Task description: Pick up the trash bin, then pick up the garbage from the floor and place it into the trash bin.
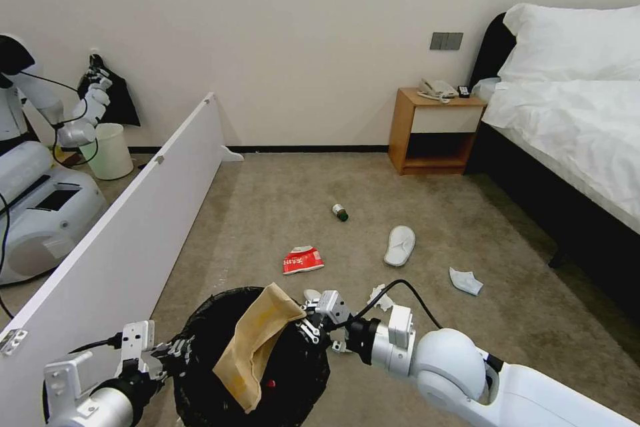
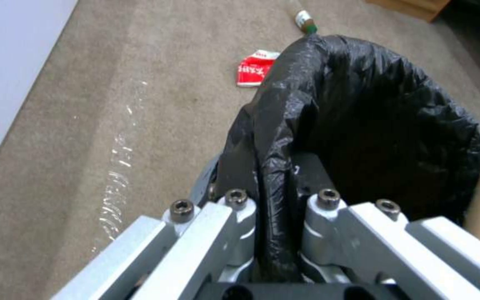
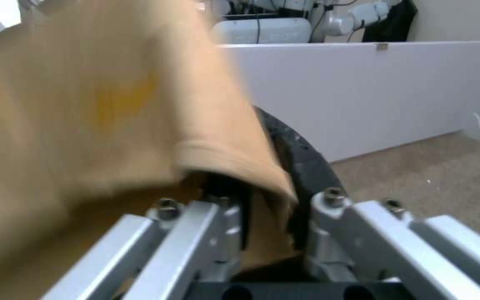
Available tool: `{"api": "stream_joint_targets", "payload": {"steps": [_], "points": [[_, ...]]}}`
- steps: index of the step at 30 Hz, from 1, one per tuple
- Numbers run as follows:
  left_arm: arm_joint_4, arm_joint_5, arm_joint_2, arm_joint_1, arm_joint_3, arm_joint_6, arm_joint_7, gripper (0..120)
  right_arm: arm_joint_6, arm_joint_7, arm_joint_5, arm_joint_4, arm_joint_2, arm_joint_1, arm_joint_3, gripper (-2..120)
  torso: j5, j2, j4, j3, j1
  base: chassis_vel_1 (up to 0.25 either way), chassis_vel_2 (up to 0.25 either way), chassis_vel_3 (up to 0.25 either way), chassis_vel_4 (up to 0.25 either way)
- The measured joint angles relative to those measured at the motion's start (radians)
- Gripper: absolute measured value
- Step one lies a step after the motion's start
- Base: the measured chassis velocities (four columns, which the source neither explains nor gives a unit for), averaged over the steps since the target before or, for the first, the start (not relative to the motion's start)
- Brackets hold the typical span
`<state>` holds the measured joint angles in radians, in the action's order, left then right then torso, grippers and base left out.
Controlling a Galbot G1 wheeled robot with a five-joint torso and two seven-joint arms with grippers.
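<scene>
holding the trash bin (image 1: 200,373) by its rim at lower centre, the left gripper (image 1: 175,349) is clamped on the bag-lined edge. the right gripper (image 1: 313,323) pinches the brown paper bag (image 1: 257,347) over the opening — released off-centre, it could slide outside.

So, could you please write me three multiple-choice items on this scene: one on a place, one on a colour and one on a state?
1. Where is the brown paper bag?
A. On the bed
B. Across the trash bin mouth
C. On the nightstand

2. What colour is the packet on the carpet?
A. Red and white
B. Blue
C. Yellow

3. What is the left gripper doing?
A. Hanging open
B. Clamped on the trash bin's lined rim
C. Holding the slipper

Answers: 1 B, the bag, pinched by the right gripper, drapes over the rim. 2 A, red with white print. 3 B, its fingers pinch the black liner.
</scene>
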<state>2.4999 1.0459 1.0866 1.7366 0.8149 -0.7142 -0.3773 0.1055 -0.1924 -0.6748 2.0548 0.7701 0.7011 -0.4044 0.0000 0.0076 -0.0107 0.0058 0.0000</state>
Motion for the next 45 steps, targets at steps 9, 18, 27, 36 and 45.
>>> {"api": "stream_joint_targets", "payload": {"steps": [9, 18, 27, 36, 45], "points": [[0.0, 0.0, -0.003, 0.002, 0.004, 0.0, 0.0, 5, 0.05, -0.018, -0.011, 0.037, -0.012, 0.004, 0.0, 57, 0.0, 0.0, 0.0, 0.0, 0.0, 0.0, 0.0, 0.0, 0.0], [0.0, 0.001, -0.004, 0.001, 0.006, -0.001, -0.001, 5, 0.077, -0.023, -0.042, 0.055, -0.023, 0.003, 0.006, 90, 0.0, 0.0, 0.0, 0.0, 0.0, 0.0, 0.0, 0.0, 0.0], [0.0, 0.004, -0.003, 0.003, 0.011, -0.001, -0.002, 5, 0.081, -0.041, -0.033, 0.071, -0.055, 0.012, 0.013, 100, 0.0, 0.0, 0.0, 0.0, 0.0, 0.0, 0.0, 0.0, 0.0], [0.0, 0.004, -0.001, 0.006, 0.015, -0.001, -0.003, 5, 0.086, -0.051, -0.019, 0.095, -0.087, 0.031, 0.058, 100, 0.0, 0.0, 0.0, 0.0, 0.0, 0.0, 0.0, 0.0, 0.0], [0.0, 0.004, -0.003, 0.003, 0.015, -0.002, -0.004, 5, 0.077, -0.065, 0.002, 0.123, -0.162, 0.145, 0.163, 100, 0.0001, 0.0, 0.0, 0.0, 0.0, 0.0, 0.0, 0.0, 0.0]]}}
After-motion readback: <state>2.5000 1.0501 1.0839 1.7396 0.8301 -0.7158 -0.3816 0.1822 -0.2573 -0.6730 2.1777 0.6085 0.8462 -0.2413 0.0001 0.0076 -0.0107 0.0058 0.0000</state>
